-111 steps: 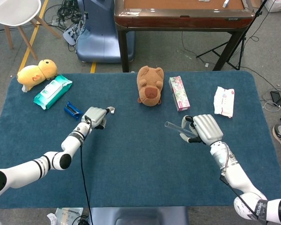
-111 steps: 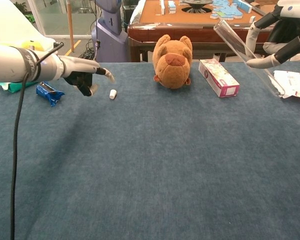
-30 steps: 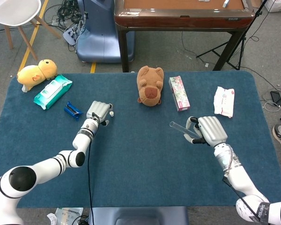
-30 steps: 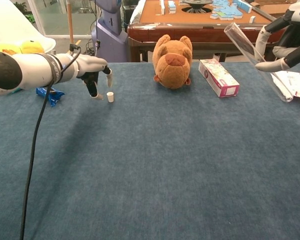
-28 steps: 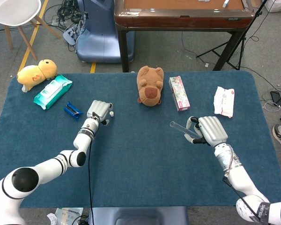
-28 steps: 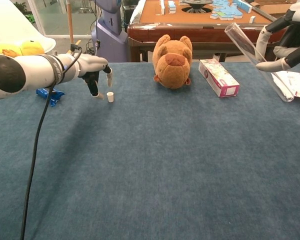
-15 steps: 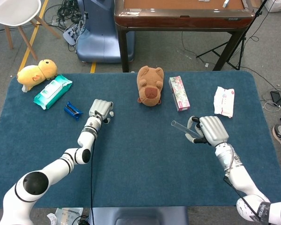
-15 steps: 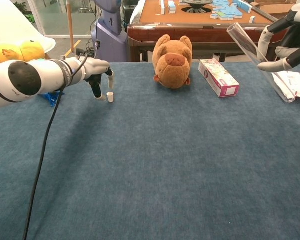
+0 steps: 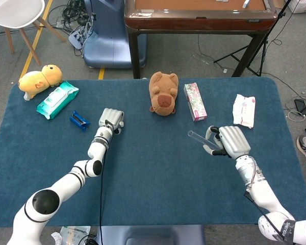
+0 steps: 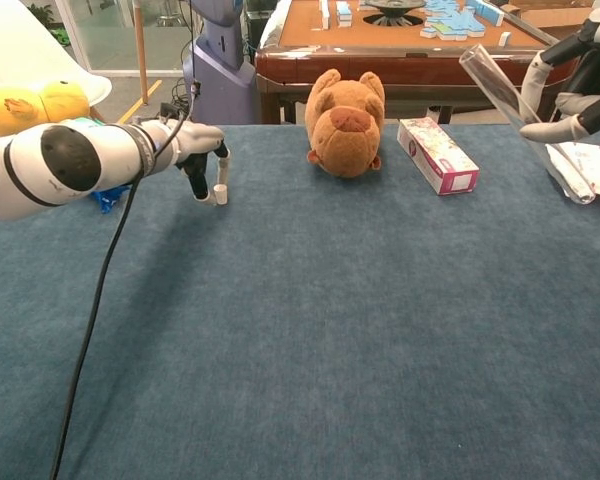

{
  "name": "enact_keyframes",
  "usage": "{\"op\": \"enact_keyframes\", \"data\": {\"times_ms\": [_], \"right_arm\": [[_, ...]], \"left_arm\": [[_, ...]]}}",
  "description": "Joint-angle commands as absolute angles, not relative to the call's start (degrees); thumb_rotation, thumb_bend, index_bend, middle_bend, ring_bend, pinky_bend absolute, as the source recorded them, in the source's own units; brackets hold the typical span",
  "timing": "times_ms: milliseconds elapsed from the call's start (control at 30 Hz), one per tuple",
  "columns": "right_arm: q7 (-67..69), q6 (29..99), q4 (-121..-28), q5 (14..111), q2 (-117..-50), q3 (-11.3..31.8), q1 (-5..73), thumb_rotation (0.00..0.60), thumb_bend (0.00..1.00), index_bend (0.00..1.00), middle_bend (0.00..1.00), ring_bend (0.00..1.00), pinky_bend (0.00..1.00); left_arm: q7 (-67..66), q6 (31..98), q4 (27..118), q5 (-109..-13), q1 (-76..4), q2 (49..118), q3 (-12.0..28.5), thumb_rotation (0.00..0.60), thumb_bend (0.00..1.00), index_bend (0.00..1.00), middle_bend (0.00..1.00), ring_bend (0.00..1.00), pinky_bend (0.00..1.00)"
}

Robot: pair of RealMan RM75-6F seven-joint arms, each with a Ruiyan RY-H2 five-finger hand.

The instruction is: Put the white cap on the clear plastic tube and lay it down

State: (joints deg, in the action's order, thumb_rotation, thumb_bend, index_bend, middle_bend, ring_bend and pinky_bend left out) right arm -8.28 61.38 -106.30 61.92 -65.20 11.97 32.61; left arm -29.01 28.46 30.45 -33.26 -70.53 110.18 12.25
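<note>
White cap (image 9: pixel 121 124) shows in the head view as a small pale spot on the blue table cover (image 9: pixel 153 204), at the fingertips of the left hand (image 9: pixel 111 120), on the far left part of the table. That hand hangs over it with fingers curled downward; from above I cannot tell whether the cap is pinched or only touched. On the right, the right hand (image 9: pixel 230 142) grips the clear tube (image 9: pixel 199 138), whose open end points left and away from the palm. A brown plush bear (image 9: pixel 163 93) and a pink box (image 9: pixel 195 101) lie at the far edge between the two hands.

In the chest view the cap (image 10: pixel 220 194) stands on the cover with the left hand (image 10: pixel 195 148) right against it, fingers (image 10: pixel 198 186) reaching down to its left side. It looks to be resting on the cloth, not lifted. The right hand (image 10: pixel 570 75) holds the tube (image 10: pixel 510 100) tilted in the air, open end up and to the left, above a white packet (image 10: pixel 585 165).

The step in hand appears to be picking up the cap. Next, the left hand would need to close on the cap, lift it, and bring it toward the tube's open end.
</note>
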Motion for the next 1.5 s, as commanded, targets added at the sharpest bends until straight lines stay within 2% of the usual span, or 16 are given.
{"op": "enact_keyframes", "data": {"times_ms": [33, 1500], "right_arm": [[-8.3, 61.4, -106.2, 61.9, -65.2, 12.0, 32.6, 0.600, 0.53, 0.69, 0.94, 1.00, 1.00], [-7.3, 60.6, -104.7, 60.8, -65.4, 12.2, 32.3, 0.600, 0.53, 0.69, 0.94, 1.00, 1.00]], "left_arm": [[-29.0, 27.9, 29.2, -33.7, -70.7, 111.0, 13.0, 0.600, 0.25, 0.42, 1.00, 1.00, 1.00], [-26.6, 23.4, 15.2, -42.0, -72.5, 118.6, 21.2, 0.600, 0.28, 0.51, 1.00, 1.00, 1.00]]}}
